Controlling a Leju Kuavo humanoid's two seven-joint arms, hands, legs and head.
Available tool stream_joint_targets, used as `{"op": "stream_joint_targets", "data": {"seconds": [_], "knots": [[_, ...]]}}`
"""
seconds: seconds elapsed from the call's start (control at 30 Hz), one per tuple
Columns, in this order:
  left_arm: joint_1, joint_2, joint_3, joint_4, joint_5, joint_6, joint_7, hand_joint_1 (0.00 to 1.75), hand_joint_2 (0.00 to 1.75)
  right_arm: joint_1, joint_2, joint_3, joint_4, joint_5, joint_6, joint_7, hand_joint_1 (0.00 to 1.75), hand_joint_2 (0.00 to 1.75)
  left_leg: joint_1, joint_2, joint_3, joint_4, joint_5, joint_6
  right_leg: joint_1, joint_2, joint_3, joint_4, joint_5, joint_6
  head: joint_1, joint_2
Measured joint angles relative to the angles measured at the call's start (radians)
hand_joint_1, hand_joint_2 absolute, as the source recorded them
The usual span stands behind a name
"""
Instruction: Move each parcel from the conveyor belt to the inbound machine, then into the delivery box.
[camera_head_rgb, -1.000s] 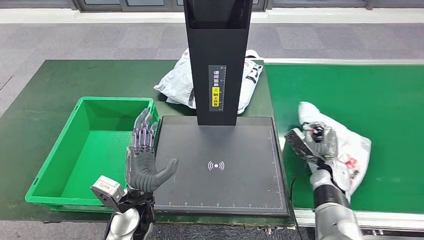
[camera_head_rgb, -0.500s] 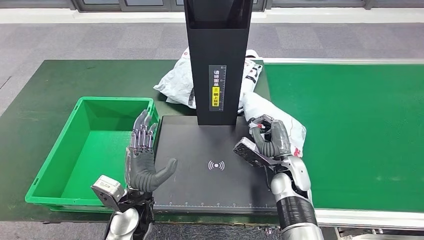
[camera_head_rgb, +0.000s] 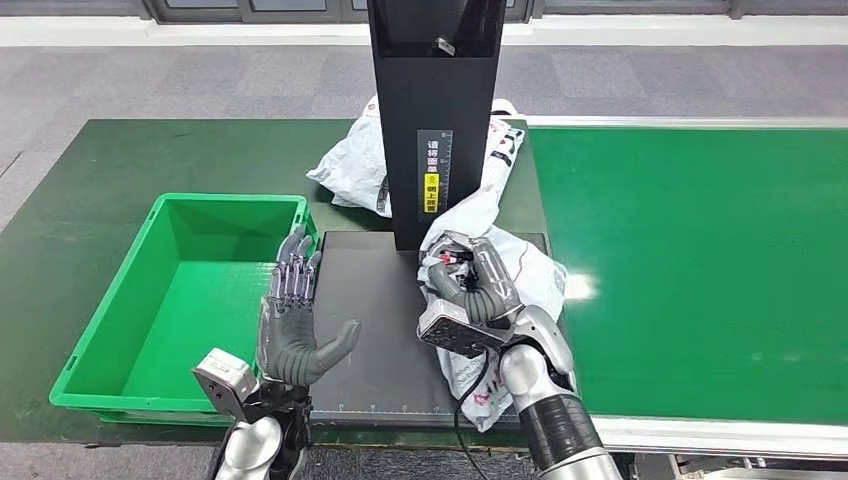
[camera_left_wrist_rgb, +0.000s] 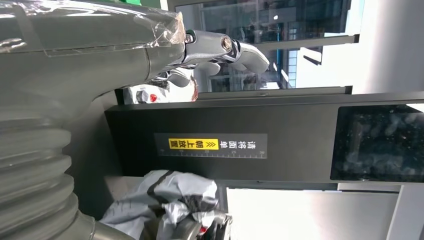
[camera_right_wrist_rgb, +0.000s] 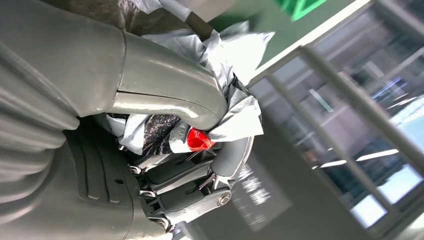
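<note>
My right hand grips a crumpled white plastic parcel over the right part of the black scanner plate of the inbound machine, just in front of its black column. The right wrist view shows the thumb and fingers closed on the parcel's grey-white film, with a red spot beside them. My left hand stands open and upright at the plate's left edge, next to the green delivery box, holding nothing. In the left wrist view, the parcel lies before the column.
A second white parcel lies on the dark green table behind the column. The bright green conveyor belt runs along the right. The green box has nothing in it. Grey floor lies beyond the table.
My right hand has carried the parcel leftward off the conveyor belt and onto the scanner plate, close to the column. My left hand has barely moved.
</note>
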Motion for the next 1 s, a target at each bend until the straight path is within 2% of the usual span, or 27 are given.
{"op": "stream_joint_targets", "data": {"seconds": [0.27, 0.4, 0.53, 0.77, 1.0], "knots": [[-0.001, 0.000, 0.000, 0.011, 0.000, 0.017, 0.000, 0.00, 1.75, -0.024, 0.001, 0.063, 0.042, -0.053, -0.007, -0.012, 1.75, 1.75, 0.000, 0.000, 0.000, 0.000, 0.000, 0.000, -0.001, 0.000, 0.000, 0.000, 0.000, 0.000, 0.000, 0.000], [-0.002, 0.000, -0.001, 0.013, 0.003, 0.023, 0.000, 0.00, 1.75, -0.060, 0.011, 0.079, 0.098, -0.097, -0.022, -0.009, 0.00, 1.75, 0.000, 0.000, 0.000, 0.000, 0.000, 0.000, -0.001, 0.000, 0.000, 0.000, 0.000, 0.000, 0.000, 0.000], [-0.005, 0.000, -0.014, 0.019, -0.001, 0.041, 0.000, 0.00, 1.75, -0.092, 0.027, 0.082, 0.158, -0.113, -0.082, 0.032, 0.00, 0.00, 0.000, 0.000, 0.000, 0.000, 0.000, 0.000, 0.000, 0.000, 0.000, 0.000, 0.000, 0.000, 0.000, 0.000], [-0.009, 0.001, -0.032, 0.021, 0.005, 0.079, 0.000, 0.00, 1.75, -0.113, 0.032, 0.082, 0.220, -0.110, -0.255, 0.037, 0.00, 0.00, 0.000, 0.000, 0.000, 0.000, 0.000, 0.000, -0.001, 0.000, 0.000, 0.000, 0.000, 0.000, 0.000, 0.000], [-0.011, 0.003, -0.044, 0.019, 0.010, 0.113, 0.000, 0.00, 1.75, -0.089, 0.030, 0.082, 0.187, -0.062, -0.398, 0.027, 0.00, 0.00, 0.000, 0.000, 0.000, 0.000, 0.000, 0.000, -0.001, 0.000, 0.000, 0.000, 0.000, 0.000, 0.000, 0.000]]}}
